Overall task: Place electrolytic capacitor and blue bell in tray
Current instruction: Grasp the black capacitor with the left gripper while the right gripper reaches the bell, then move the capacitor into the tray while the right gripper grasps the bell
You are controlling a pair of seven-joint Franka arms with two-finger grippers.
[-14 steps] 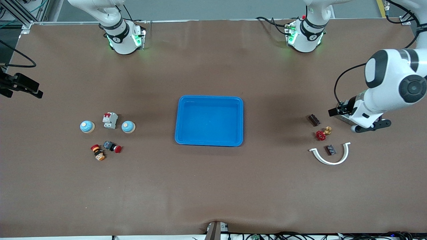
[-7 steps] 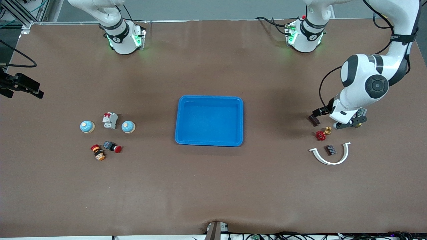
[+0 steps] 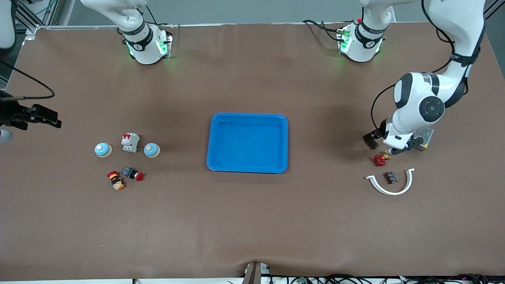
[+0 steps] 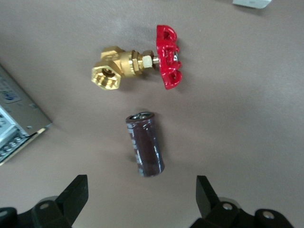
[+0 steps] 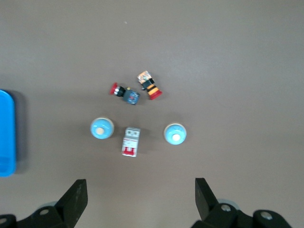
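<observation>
Electrolytic capacitor (image 4: 145,143) below open left hand (image 4: 142,199) fingers, valve (image 4: 140,64) beside

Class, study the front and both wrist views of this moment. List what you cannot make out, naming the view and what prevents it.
- Front view: the electrolytic capacitor is mostly hidden under the left gripper; only the left wrist view shows it whole.
- Left wrist view: the grey metal box is cut off by the picture's edge.
- Front view: the right gripper is partly cut off at the edge.
- Front view: the small black part inside the white curved piece is too small to identify.
</observation>
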